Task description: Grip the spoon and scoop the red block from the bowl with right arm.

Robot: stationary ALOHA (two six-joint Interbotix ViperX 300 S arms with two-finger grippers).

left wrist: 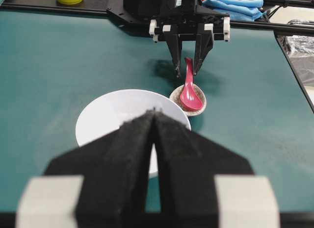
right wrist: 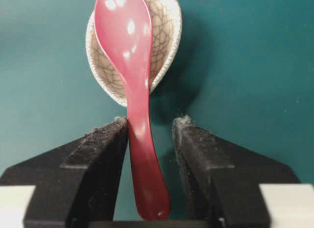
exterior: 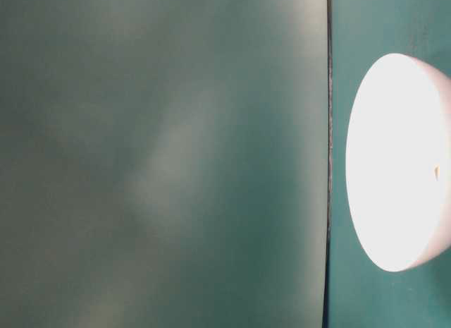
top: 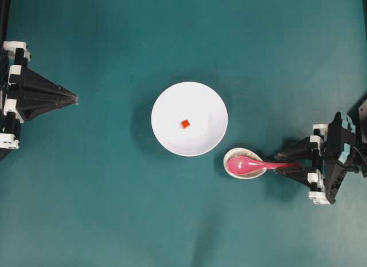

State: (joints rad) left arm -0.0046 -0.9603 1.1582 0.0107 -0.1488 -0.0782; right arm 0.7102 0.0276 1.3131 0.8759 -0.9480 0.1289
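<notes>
Right gripper (top: 297, 165) is seen in the overhead view at the handle end of the spoon (top: 248, 164), whose scoop rests in the spoon rest (top: 234, 171) just beside the bowl (top: 189, 119). The red block (top: 185, 123) lies near the middle of the bowl. The left gripper (top: 73, 98) is parked well apart at the left edge of the desk (top: 114, 209), its fingers drawn to a point.

In the table-level view only the bowl (exterior: 398, 162), strongly overexposed, is shown; the spoon and both grippers are out of frame.

In the left wrist view the left gripper (left wrist: 155, 113) is seen closed and empty, with the bowl (left wrist: 100, 115) beyond it. The right gripper (left wrist: 187, 68) is lowered over the spoon handle (left wrist: 188, 71).

In the right wrist view the handle (right wrist: 144, 159) is straddled by partly open jaws: the left pad touches it or nearly so, while a clear gap remains at the right pad. A firm grip is therefore not yet made.

By this evidence, the approach is complete; closing, lifting, and scooping the block remain to be done.
</notes>
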